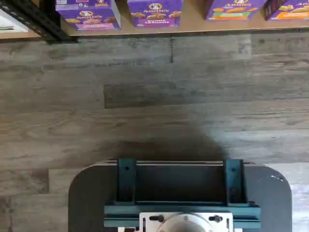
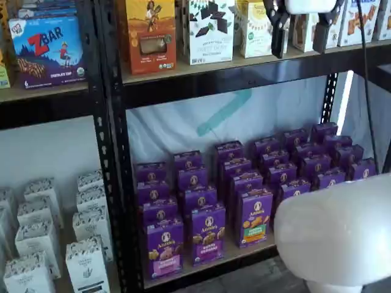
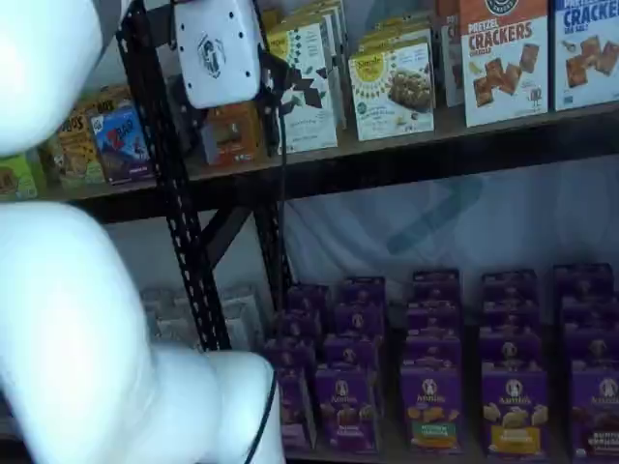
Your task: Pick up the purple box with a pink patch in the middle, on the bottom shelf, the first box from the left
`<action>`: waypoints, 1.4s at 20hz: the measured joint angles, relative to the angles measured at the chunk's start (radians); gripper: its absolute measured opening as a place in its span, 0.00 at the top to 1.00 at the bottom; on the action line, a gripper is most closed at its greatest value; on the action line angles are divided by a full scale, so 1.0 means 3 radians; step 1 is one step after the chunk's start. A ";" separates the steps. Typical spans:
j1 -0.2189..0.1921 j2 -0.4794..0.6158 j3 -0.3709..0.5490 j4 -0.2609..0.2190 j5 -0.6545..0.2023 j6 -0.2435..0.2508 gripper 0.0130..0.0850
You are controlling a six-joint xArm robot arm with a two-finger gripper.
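The purple box [image 2: 164,247] with a pink band stands upright at the front left corner of the bottom shelf [image 2: 227,259]. The wrist view shows the same box [image 1: 87,12] near the black rack post, at the edge of the tan shelf board [image 1: 193,26]. In a shelf view my gripper [image 2: 299,36] hangs high, in front of the upper shelf and well above and to the right of the box. Its two black fingers stand apart with a plain gap and nothing between them. In a shelf view only its white body [image 3: 218,48] shows clearly.
Beside the target stand a purple box with a violet band [image 2: 208,235] and one with a green-and-orange band [image 2: 253,217], with several rows of purple boxes behind. A black rack upright [image 2: 113,152] separates white boxes [image 2: 85,262] on the left. My white arm [image 2: 342,232] fills the foreground.
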 joint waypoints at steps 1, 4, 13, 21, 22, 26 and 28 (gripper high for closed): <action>-0.0056 -0.0023 0.0021 0.0059 -0.0036 -0.0031 0.00; -0.0240 -0.0095 0.0090 0.0261 -0.0155 -0.0141 0.00; -0.0083 -0.0070 0.0204 0.0138 -0.0288 -0.0045 0.00; -0.0069 -0.0013 0.0496 0.0165 -0.0505 -0.0034 0.00; -0.0055 -0.0006 0.0536 0.0157 -0.0538 -0.0026 0.00; 0.0017 0.0004 0.0714 0.0120 -0.0720 0.0023 0.00; 0.0084 0.0015 0.0816 0.0074 -0.0835 0.0074 0.00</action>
